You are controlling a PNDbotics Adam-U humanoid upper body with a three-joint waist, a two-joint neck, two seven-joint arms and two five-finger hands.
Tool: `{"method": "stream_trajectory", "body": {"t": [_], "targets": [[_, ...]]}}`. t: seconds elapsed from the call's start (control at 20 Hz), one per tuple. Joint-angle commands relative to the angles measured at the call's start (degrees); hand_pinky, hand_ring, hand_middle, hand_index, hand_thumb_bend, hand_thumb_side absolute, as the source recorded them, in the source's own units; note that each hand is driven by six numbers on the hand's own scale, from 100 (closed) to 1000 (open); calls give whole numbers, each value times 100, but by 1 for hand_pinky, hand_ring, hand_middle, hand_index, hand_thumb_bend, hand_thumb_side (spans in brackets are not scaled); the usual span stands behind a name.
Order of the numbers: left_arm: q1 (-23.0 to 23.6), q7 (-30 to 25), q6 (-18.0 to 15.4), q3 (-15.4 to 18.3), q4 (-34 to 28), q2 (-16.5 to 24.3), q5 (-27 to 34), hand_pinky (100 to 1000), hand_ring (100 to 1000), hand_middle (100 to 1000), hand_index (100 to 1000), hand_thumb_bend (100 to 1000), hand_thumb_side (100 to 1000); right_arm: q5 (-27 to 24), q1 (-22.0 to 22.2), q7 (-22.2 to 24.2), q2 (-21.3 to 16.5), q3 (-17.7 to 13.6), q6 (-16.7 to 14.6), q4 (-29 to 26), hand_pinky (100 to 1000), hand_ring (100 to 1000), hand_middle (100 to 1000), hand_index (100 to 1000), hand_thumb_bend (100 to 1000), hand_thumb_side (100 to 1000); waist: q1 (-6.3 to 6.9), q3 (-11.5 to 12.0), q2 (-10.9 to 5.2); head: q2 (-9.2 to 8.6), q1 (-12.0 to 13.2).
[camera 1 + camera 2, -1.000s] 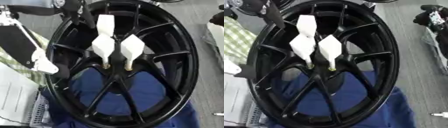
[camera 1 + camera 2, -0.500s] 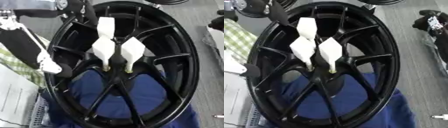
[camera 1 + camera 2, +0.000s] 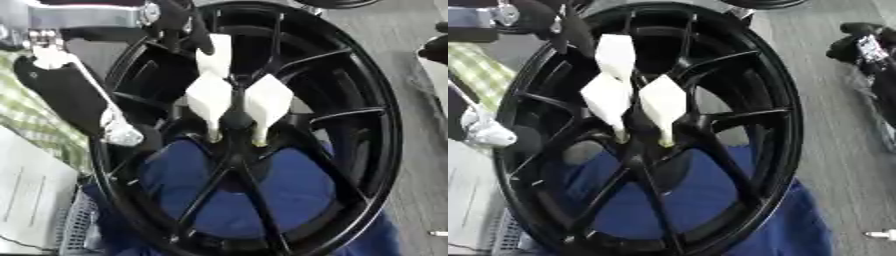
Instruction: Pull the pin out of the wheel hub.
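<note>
A black spoked wheel hub [image 3: 367, 125] fills both views, lying on a blue cloth [image 3: 262, 200]. Three white diamond-shaped pins stand around its centre: one upper pin [image 3: 215, 56] and two lower ones [image 3: 208, 100] [image 3: 267, 100], whose thin yellowish tips sit in the hub's holes. My left arm comes in from the upper left, silver and black, and my left hand [image 3: 191, 31] hangs dark right beside the upper pin, at its left edge. Its grip is hidden in the dark blur. My right hand shows at the right edge.
A black flat part with a silvery end [image 3: 118, 134] lies over the rim's left side. Green checked cloth [image 3: 35, 130] and a white box [image 3: 26, 200] sit to the left. My right hand is at the right, and a small white piece [image 3: 880, 234] lies lower right.
The whole picture has hardly shifted. My left hand has edged right, closer to the upper pin. All three pins stand as before.
</note>
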Motion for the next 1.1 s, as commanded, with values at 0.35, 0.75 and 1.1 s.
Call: {"method": "stream_trajectory", "body": {"t": [0.35,0.75,1.1], "targets": [[-21,-51,-128,86,-57,-185,-438,704,663,736,831,683,146,45,-41,33,-77,-47,9,-114,865,700,610,785,100,664,-37,-7,-59,-78,68],[118,-124,-45,83,-53,-302,-729,739,776,774,831,689,125,54,-43,44,-54,-48,18,-114,865,700,610,785,100,668,-42,-11,-25,-67,86],[127,-208,100,1,127,-420,-762,793,829,826,855,594,203,65,-42,48,-44,-52,25,-115,866,700,610,785,100,671,-34,-18,3,-59,92]]}}
